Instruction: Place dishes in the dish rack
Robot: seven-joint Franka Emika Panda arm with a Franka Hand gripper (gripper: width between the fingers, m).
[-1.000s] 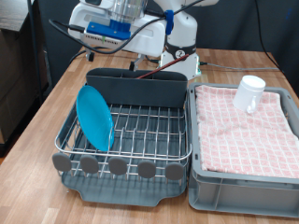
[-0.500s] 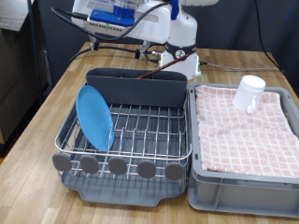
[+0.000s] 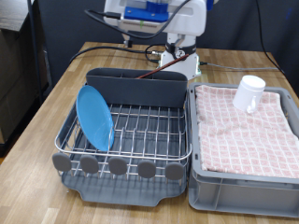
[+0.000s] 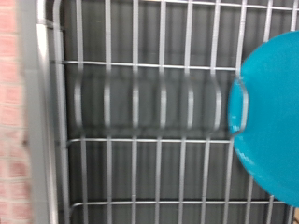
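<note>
**Q:** Gripper status: where is it sitting, and what is it holding?

**A:** Gripper fingers are showing in the exterior view. In the exterior view, they and the arm's white and blue body (image 3: 154,17) are appearing, at the top centre of the frame, above and behind the dish rack (image 3: 126,126). The jaws are standing apart, and nothing is showing between them.

**Q:** Where is the dish rack lying?

**A:** It is occupying the lower left and centre of the exterior frame, resting on the wooden table (image 3: 56,93). Its wire grid is sitting on a dark grey tray, with the tall grey compartment at the back and round grey feet lining the front edge.

**Q:** What is already standing in it?

**A:** The blue plate (image 3: 94,117) is standing on edge in the left part of the grid, tilted slightly. The wrist view is looking down on the same grid, blurred, with the plate (image 4: 271,117) showing at the right edge of that frame, and one wire crossing in front of its rim.

**Q:** And the white mug?

**A:** The white mug (image 3: 249,93) is sitting outside the rack, at the upper right of the exterior frame, on the pink checkered cloth (image 3: 243,131). That cloth is lining the grey bin (image 3: 243,191), which is standing just beside the rack's right side.
</note>
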